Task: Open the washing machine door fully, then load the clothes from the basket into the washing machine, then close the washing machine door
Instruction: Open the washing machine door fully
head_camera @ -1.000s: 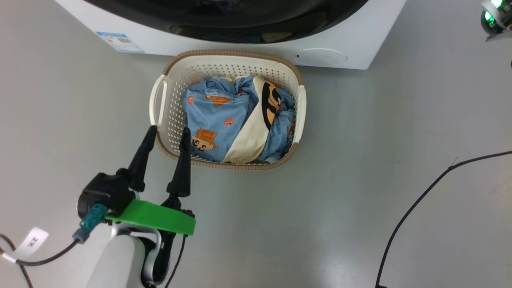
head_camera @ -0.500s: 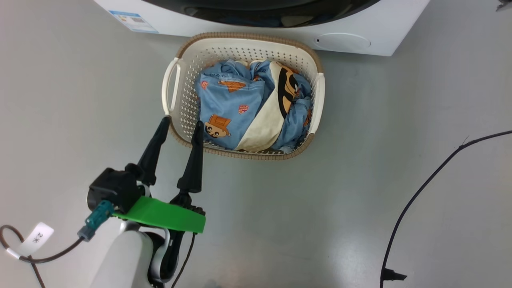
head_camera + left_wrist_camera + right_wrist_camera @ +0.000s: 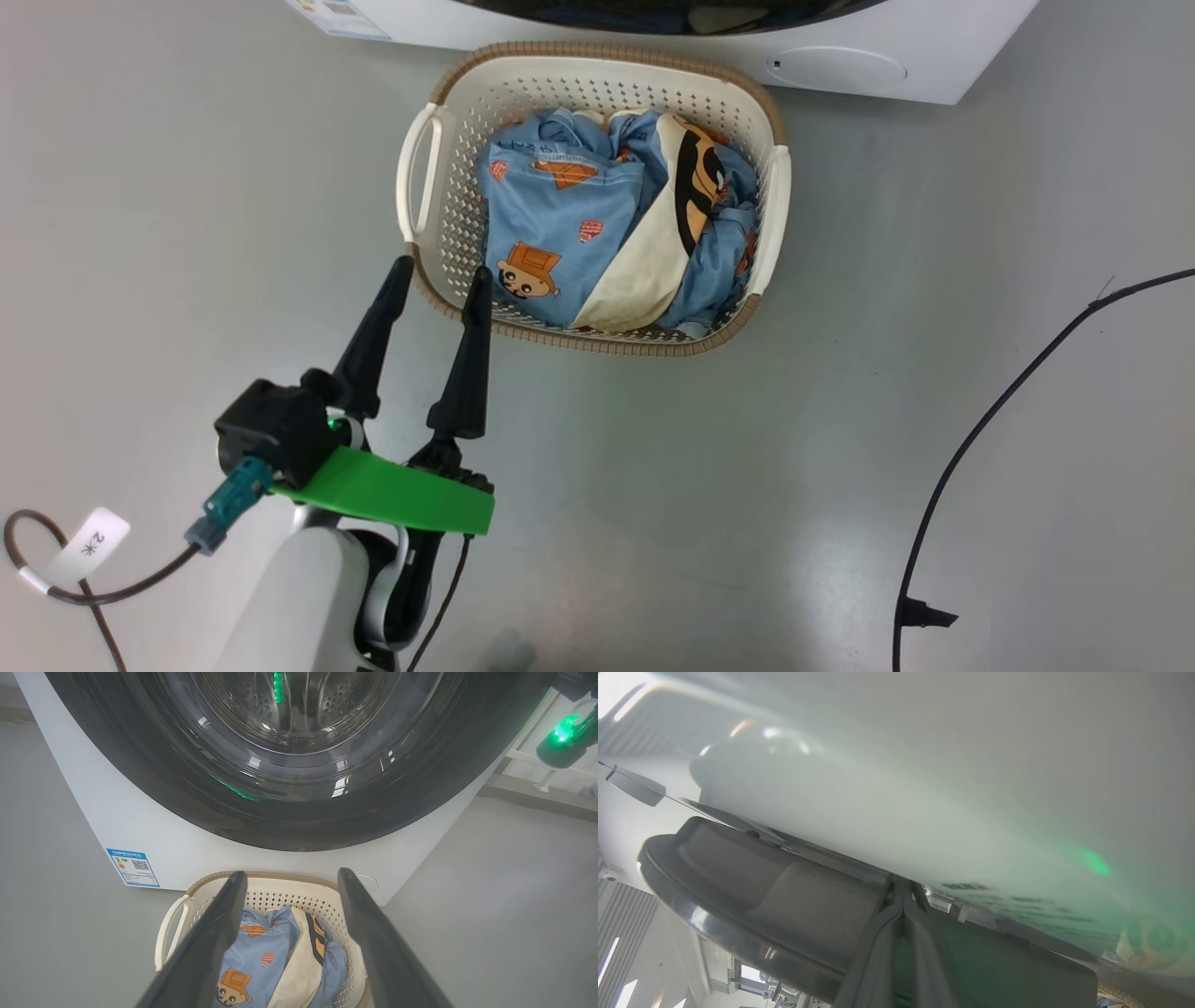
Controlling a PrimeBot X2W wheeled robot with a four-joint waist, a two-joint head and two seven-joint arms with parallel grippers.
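The left gripper (image 3: 442, 268) is held over the floor (image 3: 187, 187) with its jaws wide apart, the tips at the near left corner of the basket (image 3: 597, 58). The clothes (image 3: 560, 215) are piled in the basket, which is set just before the washing machine (image 3: 840, 79). The right gripper (image 3: 902, 898) is seen with jaws pressed together on nothing, its tips at the dark edge of the door (image 3: 761, 891).

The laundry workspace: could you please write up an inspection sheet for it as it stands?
Surface: grey floor.
Job's things: basket in front of the washing machine, clothes inside; washing machine door looks shut.
Clutter: nothing seen.
Grippers: left gripper open, empty, at the basket's near corner; right gripper shut, tips at the door's edge.
Cables: black cable across the floor; tagged cable by the left gripper.
Surroundings: white framework beside the machine.
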